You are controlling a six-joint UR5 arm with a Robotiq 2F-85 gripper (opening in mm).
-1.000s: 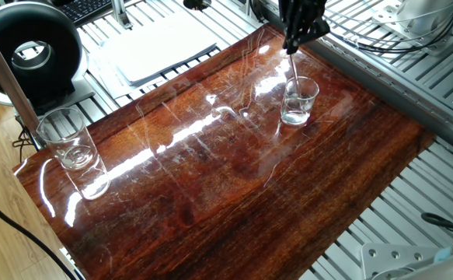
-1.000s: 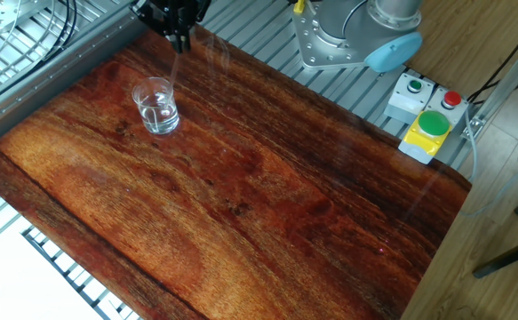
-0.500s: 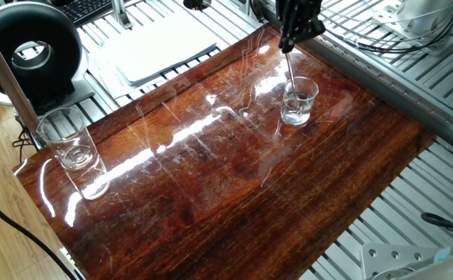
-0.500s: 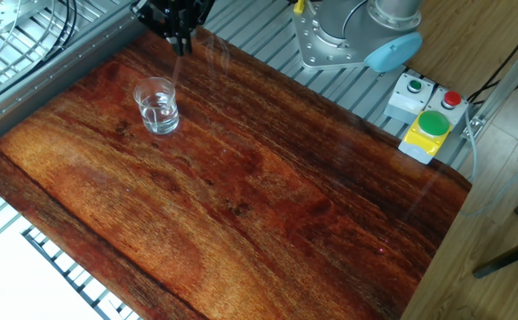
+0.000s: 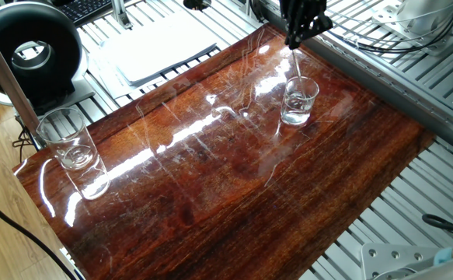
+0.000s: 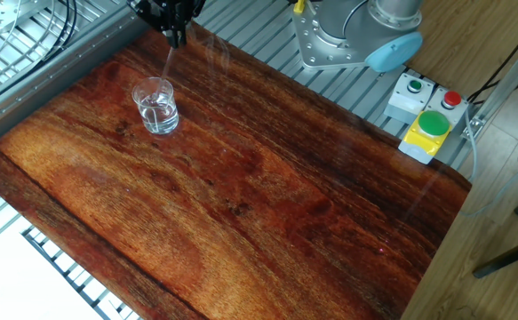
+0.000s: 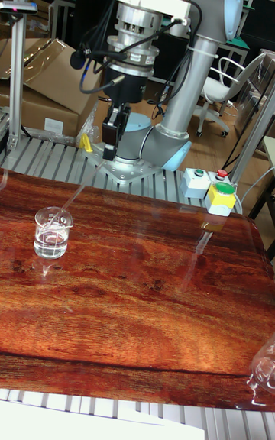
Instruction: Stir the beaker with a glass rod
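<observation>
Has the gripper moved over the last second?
Yes. The gripper, shut on the rod, moved only slightly relative to the beaker, which stayed put.

The arm reaches down near the table's [image 7: 153, 310] far edge, gripper [image 7: 111, 151] pointing downward, fingers pinched together.

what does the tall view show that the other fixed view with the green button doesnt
Only the tall view shows the arm's whole wrist and elbow above the claw, the cardboard boxes behind, and a bit of the big glass at the table's corner. Only the other fixed view shows the gray cables beside the table. Both show the claw holding the tilted glass rod in the beaker, plus the button box.
</observation>
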